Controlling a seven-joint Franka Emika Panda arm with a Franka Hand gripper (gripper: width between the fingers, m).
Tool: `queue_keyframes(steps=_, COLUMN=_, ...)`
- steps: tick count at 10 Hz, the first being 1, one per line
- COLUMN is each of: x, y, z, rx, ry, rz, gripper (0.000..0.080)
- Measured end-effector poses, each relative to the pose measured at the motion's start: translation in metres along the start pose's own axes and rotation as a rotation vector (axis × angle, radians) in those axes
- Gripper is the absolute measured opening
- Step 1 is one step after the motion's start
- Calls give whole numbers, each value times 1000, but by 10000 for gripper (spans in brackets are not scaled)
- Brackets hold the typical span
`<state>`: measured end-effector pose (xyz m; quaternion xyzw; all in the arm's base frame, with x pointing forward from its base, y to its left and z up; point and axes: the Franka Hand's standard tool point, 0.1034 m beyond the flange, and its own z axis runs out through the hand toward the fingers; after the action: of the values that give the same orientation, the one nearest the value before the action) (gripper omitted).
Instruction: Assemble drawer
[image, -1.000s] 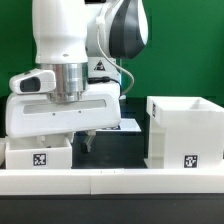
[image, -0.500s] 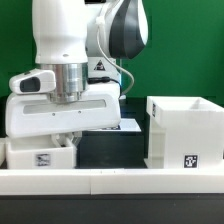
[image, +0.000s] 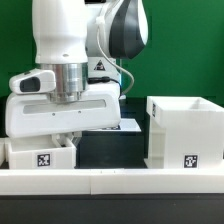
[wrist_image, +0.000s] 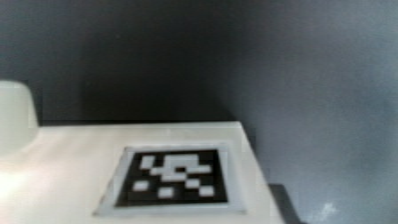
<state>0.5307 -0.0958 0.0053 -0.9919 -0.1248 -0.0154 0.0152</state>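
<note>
The fingers are clenched on the tray's wall; the arm's white end block (image: 65, 112) hangs just above that tray. One shallow tray stands at the exterior view's left and one tall boxy casing (image: 185, 122) at its right, apart. The tray carries at least two square tags, the casing two. The black table (image: 110, 150) bears both, behind one long white rail (image: 110, 182). The backdrop (image: 185, 50) is green. Smooth white plastic, square-cornered.
</note>
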Motion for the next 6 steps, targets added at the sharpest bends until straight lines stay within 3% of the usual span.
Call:
queue_keyframes(steps=3, x=1, y=-5, z=-7, rx=1, ry=2, rz=-91, gripper=41)
queue_keyframes(steps=6, x=1, y=-17, z=-15, rx=31, ry=-29, rz=-226, gripper=41)
